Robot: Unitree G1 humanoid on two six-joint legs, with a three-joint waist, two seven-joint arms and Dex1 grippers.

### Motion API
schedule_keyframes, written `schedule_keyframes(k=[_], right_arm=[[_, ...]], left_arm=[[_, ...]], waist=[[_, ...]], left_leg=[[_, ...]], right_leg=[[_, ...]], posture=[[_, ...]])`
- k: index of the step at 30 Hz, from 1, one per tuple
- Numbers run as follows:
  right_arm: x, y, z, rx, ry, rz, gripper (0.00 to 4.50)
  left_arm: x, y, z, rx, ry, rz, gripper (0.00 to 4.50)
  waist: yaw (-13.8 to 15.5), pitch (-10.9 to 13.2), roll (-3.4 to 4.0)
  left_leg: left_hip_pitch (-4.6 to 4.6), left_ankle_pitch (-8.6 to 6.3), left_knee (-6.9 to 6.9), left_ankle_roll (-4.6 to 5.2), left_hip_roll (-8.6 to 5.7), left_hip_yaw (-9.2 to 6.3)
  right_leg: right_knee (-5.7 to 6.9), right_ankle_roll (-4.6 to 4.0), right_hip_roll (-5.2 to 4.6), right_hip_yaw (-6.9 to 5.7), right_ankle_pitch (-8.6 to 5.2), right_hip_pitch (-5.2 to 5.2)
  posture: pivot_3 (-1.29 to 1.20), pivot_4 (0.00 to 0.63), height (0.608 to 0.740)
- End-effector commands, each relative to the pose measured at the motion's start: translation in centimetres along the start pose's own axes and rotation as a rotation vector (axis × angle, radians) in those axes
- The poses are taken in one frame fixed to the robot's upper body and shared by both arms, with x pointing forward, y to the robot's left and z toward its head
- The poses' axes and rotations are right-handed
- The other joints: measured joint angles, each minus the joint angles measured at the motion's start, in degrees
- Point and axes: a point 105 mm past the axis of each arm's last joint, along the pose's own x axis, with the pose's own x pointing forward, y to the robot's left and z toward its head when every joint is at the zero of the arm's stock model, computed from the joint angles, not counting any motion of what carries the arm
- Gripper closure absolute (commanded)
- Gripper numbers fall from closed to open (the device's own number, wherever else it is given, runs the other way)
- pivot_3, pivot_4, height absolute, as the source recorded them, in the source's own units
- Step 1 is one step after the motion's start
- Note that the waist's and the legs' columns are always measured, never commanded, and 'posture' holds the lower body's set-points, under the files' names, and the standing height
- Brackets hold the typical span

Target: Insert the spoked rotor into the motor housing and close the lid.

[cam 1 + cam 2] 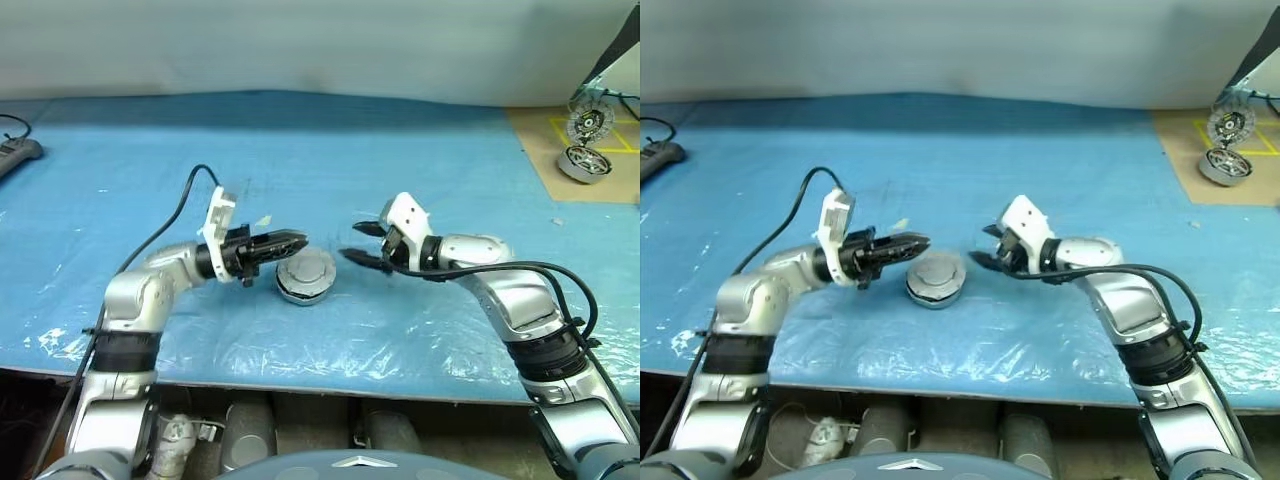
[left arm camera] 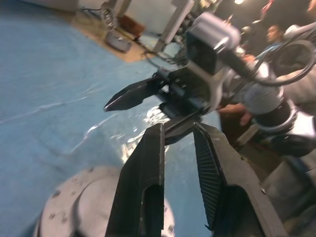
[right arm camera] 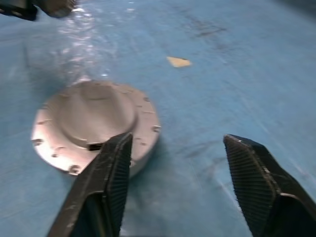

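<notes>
A round silver-grey lid (image 1: 306,272), smooth side up with a raised centre, sits slightly ajar on the motor housing (image 1: 300,295) at the middle of the blue table. Just a thin rim of the housing peeks out beneath it. The spoked rotor is hidden. My left gripper (image 1: 298,241) hovers just left of and slightly above the lid, slightly open, empty and pointing right. My right gripper (image 1: 352,242) hangs a short way to the lid's right, open and empty, aimed at it. The right wrist view has the lid (image 3: 94,116) beyond the spread fingers (image 3: 116,163).
Two other motor parts (image 1: 585,125) (image 1: 583,163) rest on a brown board (image 1: 540,150) at the far right. A black device (image 1: 18,152) lies at the far left edge. A small yellowish scrap (image 1: 263,220) sits behind the lid. Clear film covers the blue cloth near the front edge.
</notes>
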Motion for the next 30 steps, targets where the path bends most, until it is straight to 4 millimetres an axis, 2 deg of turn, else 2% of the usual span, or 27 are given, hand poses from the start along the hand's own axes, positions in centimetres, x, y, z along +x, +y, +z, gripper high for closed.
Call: schedule_keyframes(k=[1, 2, 5, 8, 13, 15, 17, 20, 25, 30], right_arm=[[0.9, 0.7, 1.8, -0.035, -0.106, 0.073, 0.29], [1.2, 0.7, 2.2, -0.027, -0.126, 0.088, 0.04], [2.0, 0.9, 2.9, -0.018, -0.143, 0.135, 0.04], [3.3, 0.9, 2.6, -0.033, -0.119, 0.157, 0.04], [5.6, 0.7, 2.1, -0.076, -0.1, 0.149, 0.04], [5.9, 1.8, 2.0, -0.078, -0.095, 0.214, 0.04], [6.0, 2.7, 1.4, -0.099, -0.075, 0.253, 0.04], [6.1, 2.9, 1.0, -0.099, -0.063, 0.263, 0.04], [5.6, 2.9, 1.0, -0.106, -0.055, 0.289, 0.04], [5.8, 2.8, -0.6, -0.106, 0.002, 0.283, 0.04]], left_arm=[[-1.0, -0.2, 0.6, 0.166, -0.008, 0.082, 3.53], [-1.4, -0.1, 0.6, 0.188, -0.019, 0.105, 3.53], [-2.4, -0.4, 1.0, 0.251, -0.072, 0.147, 3.53], [-3.5, -0.7, 1.1, 0.225, -0.129, 0.174, 3.53], [-6.3, 1.1, -0.6, 0.299, -0.098, 0.362, 3.53], [-7.0, 0.8, -1.6, 0.32, -0.038, 0.364, 3.53], [-6.9, 0.0, -2.4, 0.319, -0.006, 0.337, 3.53], [-6.3, -0.6, -2.8, 0.321, 0.019, 0.302, 3.53], [-5.4, -0.6, -2.7, 0.313, 0.01, 0.293, 3.53], [-4.6, -0.5, -3.3, 0.332, 0.049, 0.275, 3.53]], waist=[[-0.1, 0.0, -0.01], [-0.2, 0.0, -0.01], [-0.3, 0.0, -0.01], [-0.4, 0.0, -0.02], [-0.5, 0.0, -0.02], [-0.5, 0.0, -0.07], [-0.4, 0.0, -0.08], [-0.3, 0.0, -0.08], [-0.4, 0.0, -0.09], [-0.4, 0.0, -0.09]], left_leg=[[0.01, -0.01, 0.05, -0.01, 0.02, 0.0], [0.01, -0.03, 0.08, -0.05, 0.02, -0.01], [0.04, -0.02, 0.19, -0.02, -0.01, 0.0], [0.12, -0.01, 0.24, -0.01, -0.01, 0.02], [0.11, -0.01, 0.23, -0.02, 0.01, 0.03], [0.06, -0.01, 0.23, -0.02, 0.0, 0.03], [0.07, -0.01, 0.23, -0.01, -0.01, 0.03], [0.07, -0.01, 0.21, -0.02, 0.01, 0.03], [0.16, -0.02, 0.31, -0.01, 0.01, 0.03], [0.2, -0.01, 0.33, -0.01, 0.01, 0.04]], right_leg=[[0.01, -0.01, 0.0, 0.0, 0.0, 0.01], [0.0, -0.01, 0.01, 0.03, -0.01, 0.01], [0.07, -0.01, 0.0, 0.12, -0.01, 0.01], [0.17, -0.02, 0.0, 0.2, -0.01, 0.02], [0.16, -0.02, 0.02, 0.19, -0.02, 0.01], [0.17, -0.02, 0.02, 0.18, -0.01, -0.03], [0.14, 0.0, 0.02, 0.19, -0.01, -0.01], [0.17, -0.01, 0.02, 0.16, -0.01, -0.01], [0.27, -0.02, 0.02, 0.22, -0.01, 0.03], [0.29, -0.02, 0.02, 0.25, -0.01, 0.04]], posture=[[0.0, 0.15, 0.74], [0.0, 0.15, 0.74], [0.0, 0.15, 0.74], [0.0, 0.15, 0.74], [0.0, 0.15, 0.74], [0.0, 0.15, 0.74], [0.0, 0.15, 0.74], [0.0, 0.15, 0.74], [0.0, 0.15, 0.74], [0.0, 0.15, 0.74]])
